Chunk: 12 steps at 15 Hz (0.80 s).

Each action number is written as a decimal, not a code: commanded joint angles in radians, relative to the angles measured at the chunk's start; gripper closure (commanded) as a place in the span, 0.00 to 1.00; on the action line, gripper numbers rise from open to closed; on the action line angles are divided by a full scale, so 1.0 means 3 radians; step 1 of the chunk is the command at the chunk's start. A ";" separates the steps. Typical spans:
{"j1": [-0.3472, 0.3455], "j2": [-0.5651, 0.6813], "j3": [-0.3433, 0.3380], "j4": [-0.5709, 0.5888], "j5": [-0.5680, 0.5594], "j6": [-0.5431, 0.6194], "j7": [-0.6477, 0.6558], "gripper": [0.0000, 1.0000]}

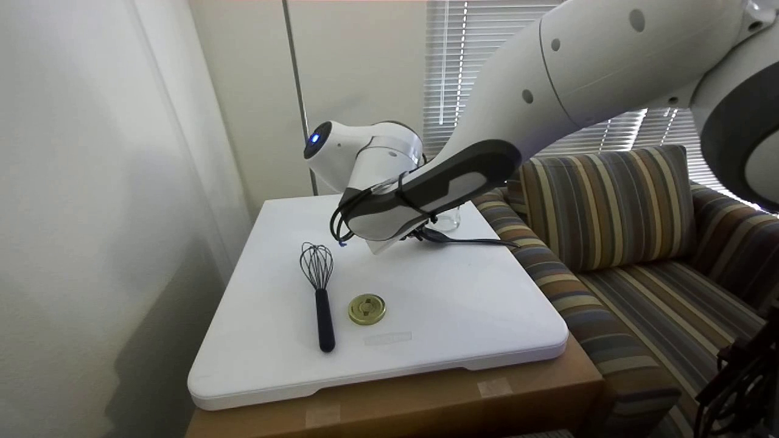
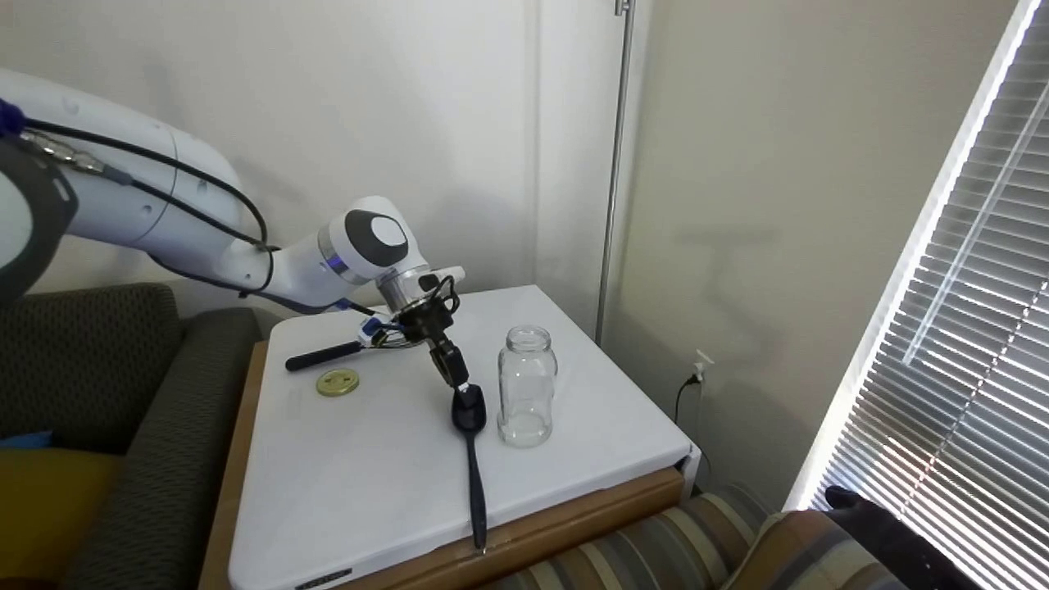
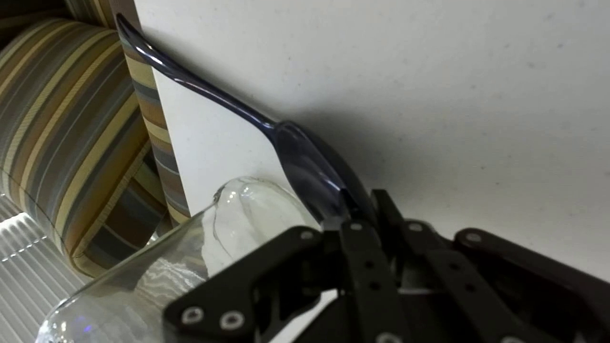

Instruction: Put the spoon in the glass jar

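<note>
Exterior view: well left of the upright, clear glass cylindrical jar lay a black-handled wire balloon whisk, then a round yellowish disc. Nearer the jar, the black two-fingered gripper was observed closed on the bowl end of a long-handled black spoon. The spoon was just left of the jar, outside it, a gap visible between them.

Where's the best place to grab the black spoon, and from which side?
I'd take the spoon by the rim at the tip of its bowl, from above, at the end away from the handle. That wall looks thin, and the gripper is shut across it. The handle's end juts beyond the table, probably free to enter the jar first.
</note>
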 commanded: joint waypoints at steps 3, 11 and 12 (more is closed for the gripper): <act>-0.0005 0.0000 0.0043 0.0048 -0.0005 -0.0130 -0.0010 0.98; -0.0008 0.0000 0.0109 0.0194 0.0035 -0.0319 -0.0139 0.98; -0.0008 0.0000 0.0108 0.0217 0.0033 -0.0328 -0.0150 0.98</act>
